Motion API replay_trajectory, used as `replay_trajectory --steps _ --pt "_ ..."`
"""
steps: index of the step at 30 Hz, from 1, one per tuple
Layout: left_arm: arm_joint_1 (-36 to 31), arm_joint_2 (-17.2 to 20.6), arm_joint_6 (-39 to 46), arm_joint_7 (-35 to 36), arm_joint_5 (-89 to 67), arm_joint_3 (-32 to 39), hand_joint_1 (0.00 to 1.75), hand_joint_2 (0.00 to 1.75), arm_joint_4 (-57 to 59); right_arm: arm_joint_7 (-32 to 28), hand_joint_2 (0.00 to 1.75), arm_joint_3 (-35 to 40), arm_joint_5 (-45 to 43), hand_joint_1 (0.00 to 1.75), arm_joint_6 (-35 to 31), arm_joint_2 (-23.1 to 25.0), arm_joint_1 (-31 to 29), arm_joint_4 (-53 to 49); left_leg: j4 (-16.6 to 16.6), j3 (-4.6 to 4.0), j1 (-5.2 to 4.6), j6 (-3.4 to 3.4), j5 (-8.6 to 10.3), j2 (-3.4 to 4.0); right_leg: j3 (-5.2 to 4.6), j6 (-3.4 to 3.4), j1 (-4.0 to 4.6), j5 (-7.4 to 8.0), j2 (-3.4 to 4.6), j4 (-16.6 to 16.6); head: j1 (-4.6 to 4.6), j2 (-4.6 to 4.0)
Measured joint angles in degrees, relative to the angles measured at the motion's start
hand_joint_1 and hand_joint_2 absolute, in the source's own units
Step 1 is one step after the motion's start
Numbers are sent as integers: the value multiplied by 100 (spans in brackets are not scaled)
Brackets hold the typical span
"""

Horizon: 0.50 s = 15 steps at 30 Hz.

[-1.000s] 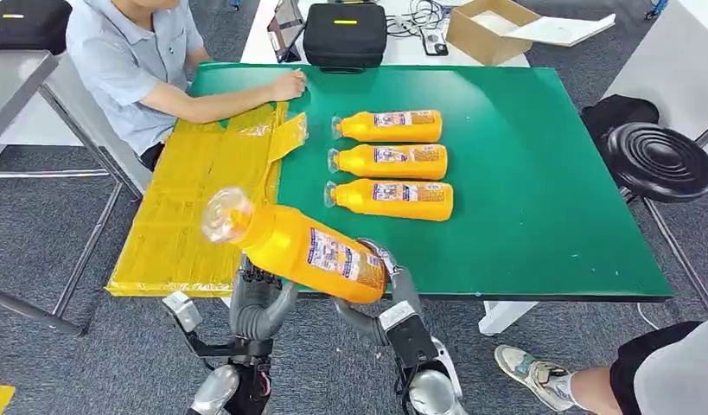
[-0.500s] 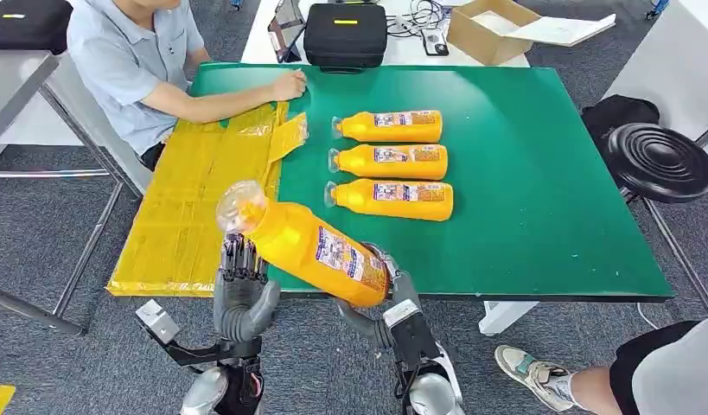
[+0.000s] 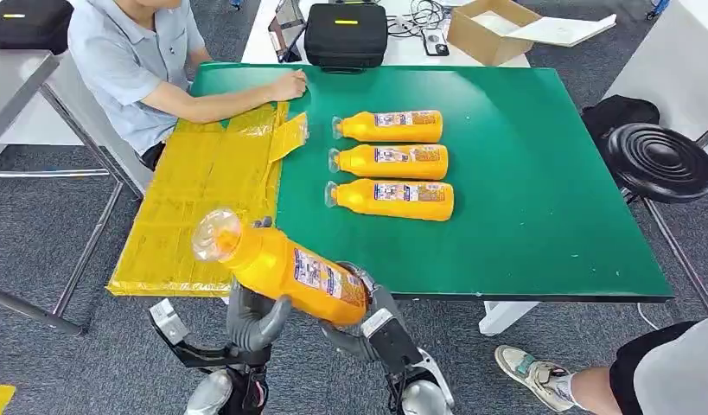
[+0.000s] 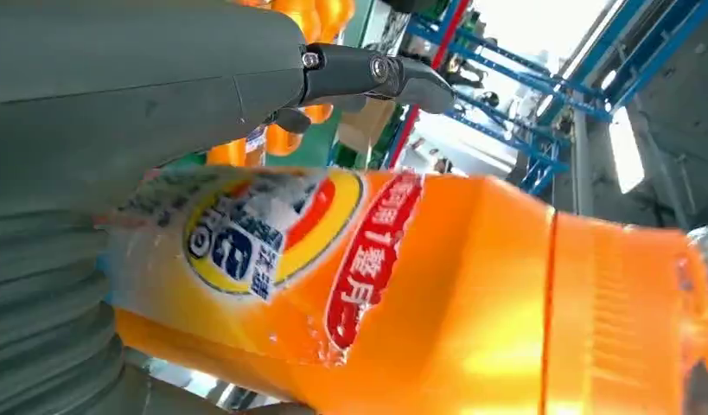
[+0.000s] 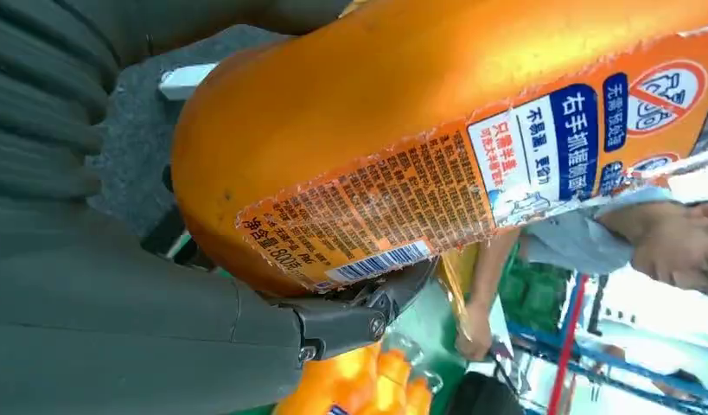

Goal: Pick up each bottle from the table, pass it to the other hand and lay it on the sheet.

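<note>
Your right hand (image 3: 367, 304) grips base of orange bottle (image 3: 285, 266); left hand (image 3: 257, 316) cups it under mid-body, grip looks open. Bottle airborne at near table edge, long axis tilted, cap end toward yellow sheet (image 3: 194, 199) on left. Left hand nearer sheet: close left next.

Bright even light; wrist views blurred, window glare.

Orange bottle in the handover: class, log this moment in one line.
phase: handover | held bottle: tilted, gripped by right robot hand, left robot hand open | sheet: bare | table bottles: three
</note>
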Motion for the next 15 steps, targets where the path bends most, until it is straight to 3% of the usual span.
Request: replay_trajectory --steps 15 --pt "6 52 352 -389 -809 -52 0 175 243 507 175 181 88 175 299 -111 -181 157 0 0 0 0 0 0 0 0 0 0 0 0 0 0"
